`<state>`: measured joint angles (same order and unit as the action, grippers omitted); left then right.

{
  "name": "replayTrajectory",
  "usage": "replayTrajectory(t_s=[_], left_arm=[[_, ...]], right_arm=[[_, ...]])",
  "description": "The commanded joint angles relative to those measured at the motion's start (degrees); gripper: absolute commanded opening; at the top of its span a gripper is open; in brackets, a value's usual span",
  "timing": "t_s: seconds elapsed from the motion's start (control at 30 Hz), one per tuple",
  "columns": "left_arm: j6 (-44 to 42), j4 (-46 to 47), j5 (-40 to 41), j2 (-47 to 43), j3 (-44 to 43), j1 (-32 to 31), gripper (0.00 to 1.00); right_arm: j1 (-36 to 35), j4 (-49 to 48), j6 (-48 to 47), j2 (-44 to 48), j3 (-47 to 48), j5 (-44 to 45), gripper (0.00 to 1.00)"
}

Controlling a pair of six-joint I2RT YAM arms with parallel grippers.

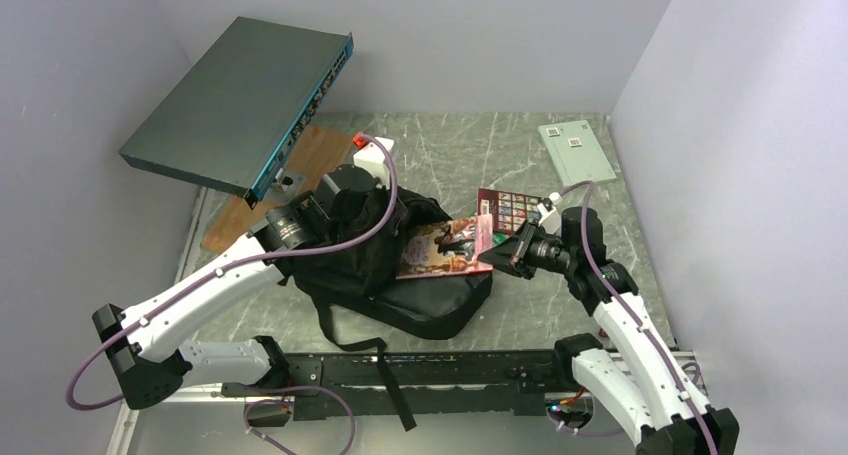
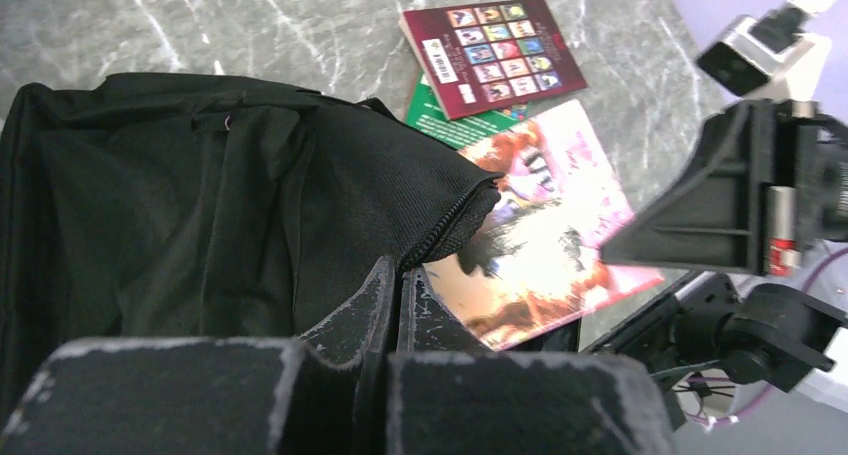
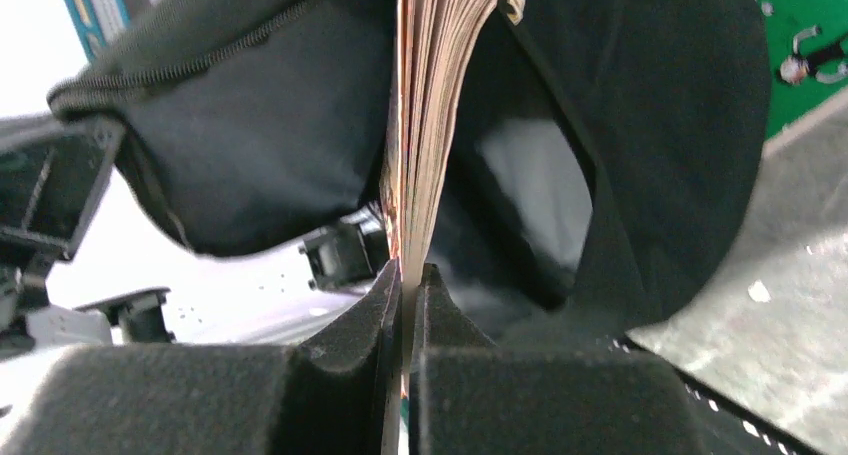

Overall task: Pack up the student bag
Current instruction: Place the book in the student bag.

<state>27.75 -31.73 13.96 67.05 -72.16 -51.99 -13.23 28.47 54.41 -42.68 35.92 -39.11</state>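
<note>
The left jaws are closed on the zipped rim of the student bag, which lies on the table directly under and ahead of them. The right jaws pinch the edge of a pink-covered book; its far end, ahead of them, reaches the bag's mouth.

Centre: I see the student bag.
Bag mouth: a book pokes out rightward (inner end hidden).
Behind it: two more books, overlapping.
Rear left: tilted box over a board.
Rear right: a flat sheet.
</note>
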Motion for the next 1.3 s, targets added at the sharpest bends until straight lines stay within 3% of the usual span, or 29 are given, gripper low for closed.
replayTrajectory(t_s=[0.0,0.07,0.4,0.73,1.0,1.2,1.27], left_arm=[[3.6,10.33,-5.32,-0.98,-5.31,-0.05,0.0],[4.16,10.31,-6.13,-0.44,-5.88,0.0,0.0],[4.39,8.68,-10.0,4.29,-11.86,-0.12,0.0],[5.13,9.85,-13.43,6.25,-13.51,-0.22,0.0],[7.36,10.69,-13.24,4.89,-9.4,-0.25,0.0],[7.5,9.65,-9.73,2.62,-5.93,-0.23,0.0],[6.94,7.51,-6.65,1.44,-5.17,-0.22,0.0]], right_arm=[[-1.26,-25.11,13.07,-1.02,-4.65,4.09,0.0],[-3.3,-32.69,16.58,-4.37,-6.71,5.86,0.0],[-19.88,-36.38,13.52,-18.02,-0.26,26.92,0.0],[-28.27,-49.8,13.29,-30.65,-1.4,32.85,0.0],[-33.09,-61.37,13.0,-41.98,-1.48,38.54,0.0],[-33.6,-66.68,11.44,-48.7,-1.04,32.12,0.14],[-33.78,-62.61,7.65,-47.19,-1.2,30.85,0.26]])
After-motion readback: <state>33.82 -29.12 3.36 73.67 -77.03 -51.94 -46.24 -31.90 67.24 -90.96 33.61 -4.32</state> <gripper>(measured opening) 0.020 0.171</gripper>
